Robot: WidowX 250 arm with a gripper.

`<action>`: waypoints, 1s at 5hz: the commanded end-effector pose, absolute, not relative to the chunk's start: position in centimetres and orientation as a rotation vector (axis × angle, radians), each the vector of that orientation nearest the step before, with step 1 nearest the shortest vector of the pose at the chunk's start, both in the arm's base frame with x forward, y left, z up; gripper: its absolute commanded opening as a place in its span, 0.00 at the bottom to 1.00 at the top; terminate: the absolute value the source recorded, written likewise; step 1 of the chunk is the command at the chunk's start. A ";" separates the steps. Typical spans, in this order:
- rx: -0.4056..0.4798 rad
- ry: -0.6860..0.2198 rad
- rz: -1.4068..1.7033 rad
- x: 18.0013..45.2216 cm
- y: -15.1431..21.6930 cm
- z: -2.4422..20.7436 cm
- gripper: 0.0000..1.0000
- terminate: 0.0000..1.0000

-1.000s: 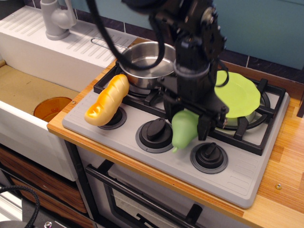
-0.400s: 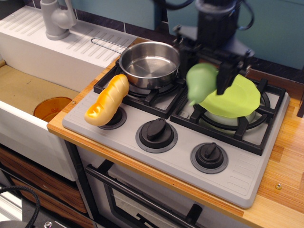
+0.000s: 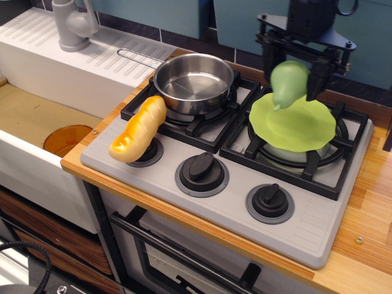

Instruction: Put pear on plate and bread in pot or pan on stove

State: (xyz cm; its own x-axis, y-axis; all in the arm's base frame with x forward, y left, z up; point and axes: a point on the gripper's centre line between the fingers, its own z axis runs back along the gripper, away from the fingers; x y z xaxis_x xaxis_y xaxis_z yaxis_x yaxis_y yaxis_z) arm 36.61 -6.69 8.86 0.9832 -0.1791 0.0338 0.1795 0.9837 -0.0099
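Observation:
My gripper [image 3: 293,76] is shut on the light-green pear [image 3: 288,83] and holds it over the far edge of the lime-green plate [image 3: 295,125], which lies on the right burner grate of the grey stove [image 3: 233,202]. The pear's lower end is at or just above the plate; I cannot tell whether they touch. The yellow-orange bread [image 3: 138,128] lies on the stove's front left corner, over the left knob. The shiny steel pan [image 3: 192,82] sits empty on the left burner, its wire handle pointing back left.
Three black knobs [image 3: 201,172] sit on the stove's front panel. A white sink unit with a grey faucet [image 3: 72,23] stands to the left, with an orange round object [image 3: 67,139] in the basin. A wooden counter [image 3: 367,208] runs along the right.
My gripper carried the pear from beside the stove's middle knob up and back to the right, to over the plate's far edge. The bread and pan did not move.

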 end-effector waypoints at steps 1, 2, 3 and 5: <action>-0.033 -0.104 -0.187 39.8 -6.5 9.1 0.00 0.00; -0.040 -0.105 -0.191 39.6 -6.3 8.8 0.00 0.00; -0.047 -0.120 -0.181 39.2 -6.7 8.2 0.00 0.00; -0.034 -0.136 -0.180 39.0 -7.3 7.9 1.00 0.00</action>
State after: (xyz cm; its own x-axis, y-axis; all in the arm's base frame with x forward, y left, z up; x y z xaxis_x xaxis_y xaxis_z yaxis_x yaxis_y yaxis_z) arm 38.24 -7.07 5.41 0.9829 -0.1720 0.0661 0.1738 0.9845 -0.0229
